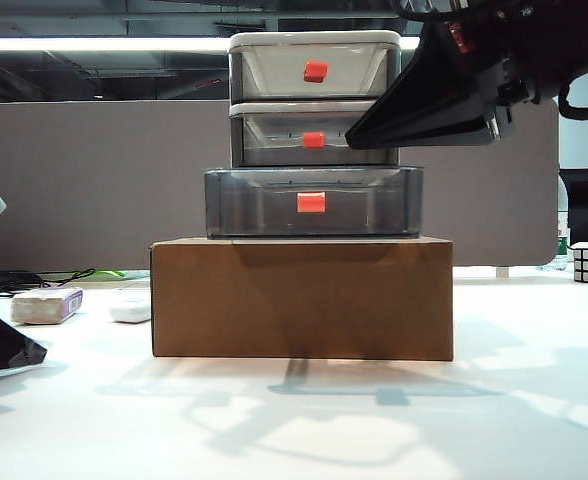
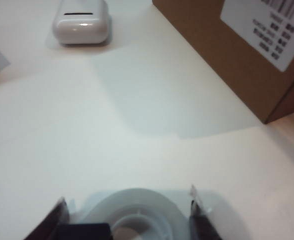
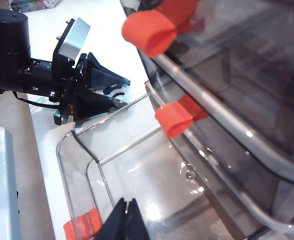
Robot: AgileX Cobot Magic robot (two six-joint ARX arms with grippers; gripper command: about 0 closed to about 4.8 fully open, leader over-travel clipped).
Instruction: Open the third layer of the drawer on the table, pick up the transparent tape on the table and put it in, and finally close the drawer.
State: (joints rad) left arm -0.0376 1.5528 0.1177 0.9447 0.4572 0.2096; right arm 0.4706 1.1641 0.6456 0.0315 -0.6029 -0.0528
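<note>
tape (image 2: 137,212): light, stiff, slick roll; take across its rim.
left gripper (image 2: 129,220): half open, straddling it, grip unclear.
right gripper (image 3: 124,220): closed, empty, over pulled-out bottom drawer (image 1: 312,202).

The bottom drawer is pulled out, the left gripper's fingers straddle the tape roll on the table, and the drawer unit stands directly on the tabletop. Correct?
Not quite: the drawer unit stands on a brown cardboard box, as the exterior view shows. The rest holds.

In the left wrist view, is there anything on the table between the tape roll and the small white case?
No. In the left wrist view, only bare table lies between the transparent tape, framed by the left gripper, and the white case.
</note>
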